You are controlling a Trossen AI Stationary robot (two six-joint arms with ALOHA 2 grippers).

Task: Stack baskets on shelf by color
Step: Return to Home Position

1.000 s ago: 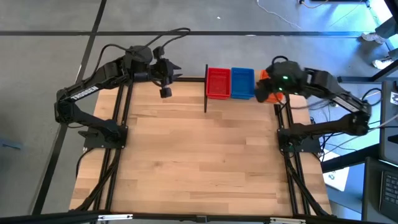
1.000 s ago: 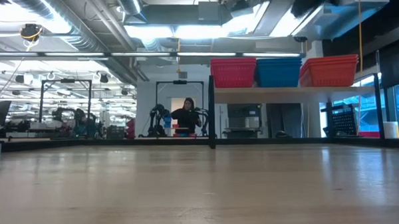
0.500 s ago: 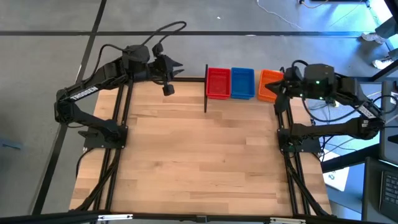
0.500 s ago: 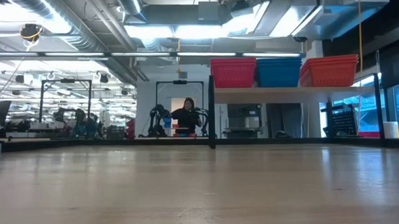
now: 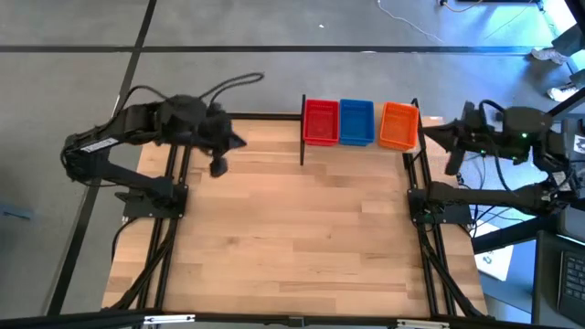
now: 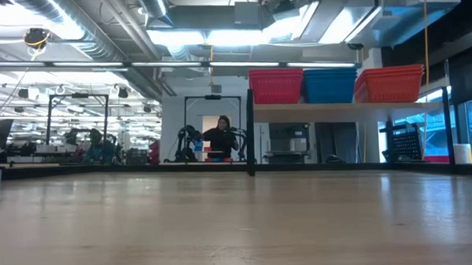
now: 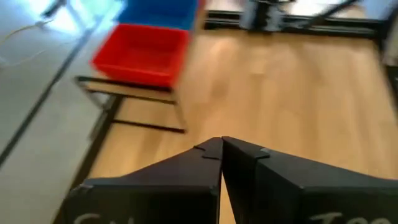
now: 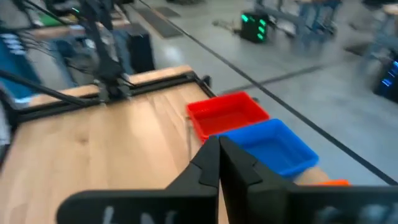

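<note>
Although neither end effector holds anything, the baskets are judged light, thin-walled plastic: the lattice sides look likely to flex under a hard squeeze, and the rim appears the stiffer part. A pinch across the rim of one short wall seems the soundest hold. A nested pile taken by its top rim alone may shed the lower members. All baskets in view stand on the shelf, a pale board on thin black posts raised above the far edge of the surface, right of centre. The red stack sits at the left, the blue stack in the middle close against it, and the orange stack at the right just beside the blue. In the low view the orange pile shows several layered rims; the number in each stack cannot be read. The left end effector hangs over the far left of the surface, well apart from the shelf, fingers pressed together and empty. The right end effector hangs at the far right edge, near the orange stack but clear of it, likewise closed on nothing.
</note>
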